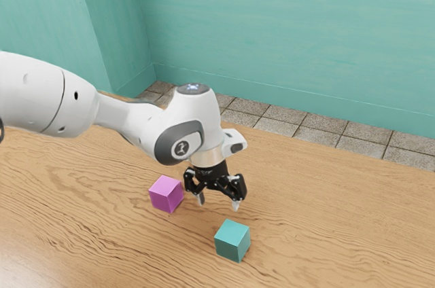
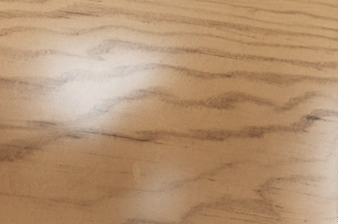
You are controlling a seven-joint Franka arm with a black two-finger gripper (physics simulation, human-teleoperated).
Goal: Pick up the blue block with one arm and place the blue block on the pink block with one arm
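Counting one blue block (image 1: 232, 240), teal in tint, sitting flat on the wooden counter (image 1: 340, 227) with nothing touching it. Lying at about five o'clock from the tool (image 1: 218, 202) in the exterior view, near it yet apart.

Counting one pink block (image 1: 166, 193) too, also resting on the counter, at about ten o'clock from the blue block and not touching it. Sitting at nine o'clock from the tool, just beside the nearer finger.

Showing the tool wide: two black fingers spreading apart, pointing downward, holding nothing, hanging low over bare wood between the two blocks.

Counting one white arm (image 1: 102, 115), reaching in from about ten o'clock and bending down to the tool.

Looking through the wrist view straight onto the same counter (image 2: 169, 129): dark wavy grain lines running across pale brown wood, with a soft lighter patch among them.

Beyond the counter's far edge, at twelve to two o'clock, seeing a strip of grey tiled floor (image 1: 319, 128), and behind that a teal wall (image 1: 306, 30).
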